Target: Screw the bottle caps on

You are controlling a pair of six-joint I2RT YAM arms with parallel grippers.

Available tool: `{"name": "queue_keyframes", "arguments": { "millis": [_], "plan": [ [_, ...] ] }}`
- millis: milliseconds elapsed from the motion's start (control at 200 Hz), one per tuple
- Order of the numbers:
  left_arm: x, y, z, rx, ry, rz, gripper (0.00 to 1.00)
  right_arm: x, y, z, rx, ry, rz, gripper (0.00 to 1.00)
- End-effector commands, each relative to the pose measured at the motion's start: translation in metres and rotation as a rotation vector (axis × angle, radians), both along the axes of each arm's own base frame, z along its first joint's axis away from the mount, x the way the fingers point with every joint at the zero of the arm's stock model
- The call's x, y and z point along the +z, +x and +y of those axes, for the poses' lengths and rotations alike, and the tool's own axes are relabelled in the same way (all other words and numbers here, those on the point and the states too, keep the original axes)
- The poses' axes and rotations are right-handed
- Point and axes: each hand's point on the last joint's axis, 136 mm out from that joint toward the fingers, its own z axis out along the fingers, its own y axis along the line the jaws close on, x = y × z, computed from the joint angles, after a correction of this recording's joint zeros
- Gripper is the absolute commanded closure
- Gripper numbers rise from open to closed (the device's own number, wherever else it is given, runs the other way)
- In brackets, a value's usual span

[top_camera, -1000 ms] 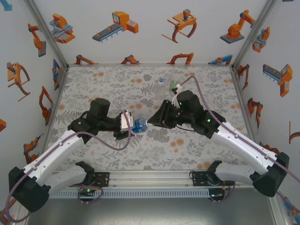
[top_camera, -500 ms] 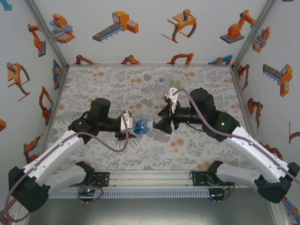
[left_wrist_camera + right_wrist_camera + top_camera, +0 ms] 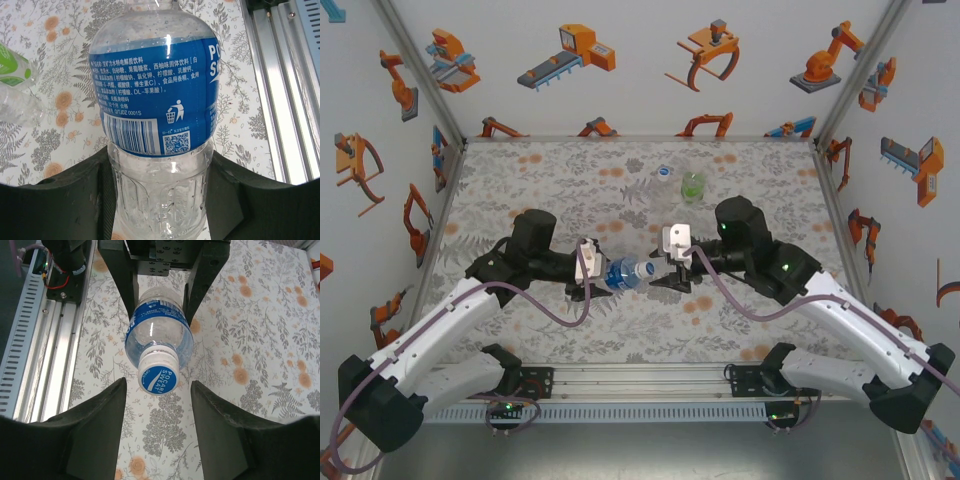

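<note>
My left gripper (image 3: 157, 192) is shut on the lower body of the clear bottle with a blue label (image 3: 155, 95), which it holds level above the table (image 3: 620, 272). A white cap with a blue top (image 3: 158, 374) sits on the bottle's neck and faces my right gripper (image 3: 158, 401). That gripper is open, with one finger (image 3: 100, 425) on each side of the cap and a gap on both sides. In the top view the right gripper (image 3: 663, 276) stands just right of the cap (image 3: 648, 270). The green bottle (image 3: 693, 184) and the plain clear bottle (image 3: 665, 172) stand at the back.
The aluminium rail (image 3: 45, 340) at the table's near edge runs behind the left arm. The green bottle (image 3: 12, 67) and the plain clear bottle (image 3: 17, 106) show at the left wrist view's left edge. Flowered table cloth (image 3: 540, 180) lies around both arms.
My right gripper has let go of the cap end and opened, its wrist has turned, and it has drawn back slightly. The left gripper keeps the bottle in about the same place.
</note>
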Motion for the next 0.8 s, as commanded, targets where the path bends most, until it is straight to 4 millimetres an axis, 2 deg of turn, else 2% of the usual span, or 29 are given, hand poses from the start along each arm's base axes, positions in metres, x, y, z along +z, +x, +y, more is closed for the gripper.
{"name": "queue_keyframes", "arguments": {
  "millis": [0, 300, 471, 546, 606, 716, 791],
  "plan": [
    [0.015, -0.007, -0.003, -0.054, -0.038, -0.024, 1.0, 0.011, -0.005, 0.004, 0.042, 0.06, -0.046, 0.52],
    [0.015, -0.007, -0.004, -0.056, -0.038, -0.024, 1.0, 0.016, -0.009, 0.008, 0.069, 0.089, -0.015, 0.62],
    [0.016, -0.007, -0.003, -0.056, -0.039, -0.026, 1.0, 0.012, -0.002, 0.01, 0.003, 0.086, 0.096, 0.78],
    [0.016, -0.007, -0.003, -0.054, -0.04, -0.027, 1.0, 0.013, 0.001, 0.012, -0.05, 0.107, 0.232, 0.81],
    [0.017, -0.007, -0.003, -0.053, -0.041, -0.031, 1.0, 0.014, 0.012, 0.015, -0.148, 0.137, 0.394, 0.85],
    [0.017, -0.006, -0.002, -0.048, -0.039, -0.034, 1.0, 0.006, 0.048, 0.015, -0.457, 0.199, 0.794, 0.94],
    [0.017, -0.003, -0.002, -0.031, -0.034, -0.041, 1.0, -0.016, 0.069, 0.008, -0.708, 0.258, 1.142, 0.93]
  ]
}}
